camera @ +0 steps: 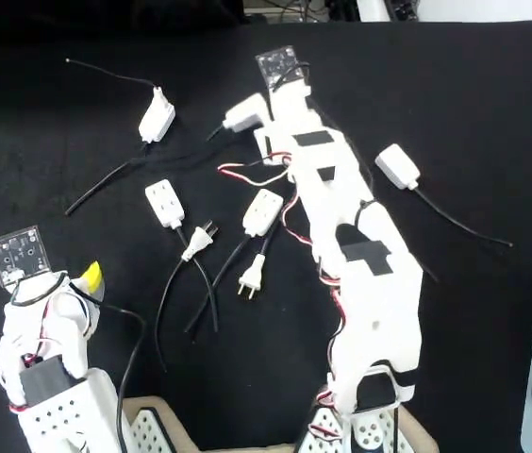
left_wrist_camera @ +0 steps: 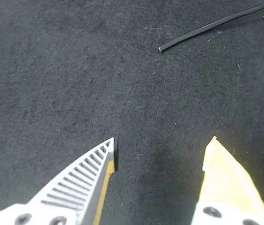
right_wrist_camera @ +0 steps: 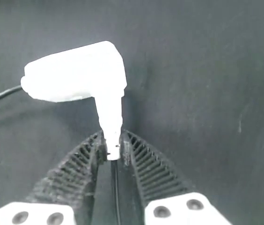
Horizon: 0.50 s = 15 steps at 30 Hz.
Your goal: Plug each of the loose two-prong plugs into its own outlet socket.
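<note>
**A:** High view. Right gripper?

**B:** The right gripper [camera: 258,132] is clamped on the white plug [camera: 244,113]. The outlet socket it is plugged into sits just past the fingertips, and its cable runs off away from them.

**A:** Left one?

**B:** The left gripper [camera: 85,280] is well apart from everything, low over the black table [camera: 492,94]. I can't tell its gap from up here.

**A:** Sockets and loose plugs?

**B:** Socket one [camera: 263,212] lies just beside the right arm, behind its fingertips. Socket two [camera: 164,203] lies between the two grippers. Loose plug one [camera: 197,243] lies near socket two, not in it. Loose plug two [camera: 250,276] lies near socket one, prongs free. Both plugs are well apart from either set of fingers.

**A:** Anything else?

**B:** A corded white block [camera: 157,120] lies off to one side of the right fingertips, and a second corded block [camera: 397,166] lies on the arm's other side.

**A:** Left wrist view.

**B:** The fingers are spread wide, the ribbed white finger [left_wrist_camera: 83,180] and the yellow finger [left_wrist_camera: 225,180], with only bare cloth between them. A black cable end [left_wrist_camera: 162,48] lies ahead of the tips, well apart.

**A:** Right wrist view.

**B:** The black ribbed fingers [right_wrist_camera: 71,173] are almost together, pinching the plug's narrow stem at the tips. The bulky white socket that the plug is in sits just beyond the tips, turned to one side. The socket's cable leaves from its far end.
</note>
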{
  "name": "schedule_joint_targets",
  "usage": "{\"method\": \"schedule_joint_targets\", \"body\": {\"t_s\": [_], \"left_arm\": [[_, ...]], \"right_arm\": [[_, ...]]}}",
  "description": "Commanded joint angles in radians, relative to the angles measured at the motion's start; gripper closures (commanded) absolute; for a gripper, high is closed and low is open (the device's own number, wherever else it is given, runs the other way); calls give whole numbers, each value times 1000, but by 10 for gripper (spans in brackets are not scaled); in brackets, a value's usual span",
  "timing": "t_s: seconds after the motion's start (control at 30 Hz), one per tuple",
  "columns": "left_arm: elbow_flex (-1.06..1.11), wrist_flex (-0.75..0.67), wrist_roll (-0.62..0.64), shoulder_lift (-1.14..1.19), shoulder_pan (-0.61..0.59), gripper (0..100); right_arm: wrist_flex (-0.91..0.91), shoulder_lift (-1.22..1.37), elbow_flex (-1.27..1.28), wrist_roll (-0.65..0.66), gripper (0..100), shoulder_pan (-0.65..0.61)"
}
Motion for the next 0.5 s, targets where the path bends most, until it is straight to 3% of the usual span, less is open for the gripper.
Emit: {"method": "schedule_joint_targets", "body": {"t_s": [0.0,0.17,0.47], "left_arm": [[-7,-18,-6,-9,-8,700],[-7,-18,-6,-9,-8,700],[-7,-18,-6,-9,-8,700]], "right_arm": [[141,-82,-74,0,949,-14],[434,-254,-74,-167,819,-14],[921,-452,-30,-324,819,-31]]}}
